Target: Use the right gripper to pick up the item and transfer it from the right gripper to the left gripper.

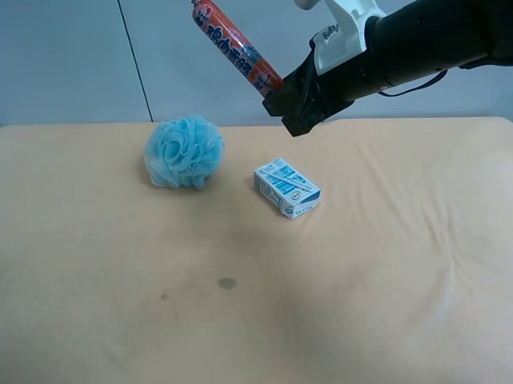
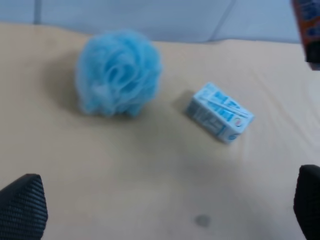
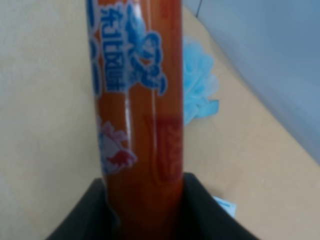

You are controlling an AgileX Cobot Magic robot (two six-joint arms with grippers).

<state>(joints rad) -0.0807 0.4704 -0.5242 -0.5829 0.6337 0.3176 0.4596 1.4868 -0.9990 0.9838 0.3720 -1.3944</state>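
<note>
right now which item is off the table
The slim orange-red sausage stick, held aloft by the right claw; the fluffy blue pouf and blue-white box lie on the table.

From my right wrist the stick [image 3: 137,100] is blurred, runs off the frame away from my right gripper [image 3: 145,212], and its near end is buried between the jaws; it hides part of the pouf [image 3: 200,85] beyond it, and only a corner of the box [image 3: 226,204] shows beside my finger. Of my left gripper [image 2: 167,207] I see just two dark fingers [image 2: 22,210] cut by the frame's edges, with the stick a blurred, cropped sliver far ahead.
</note>
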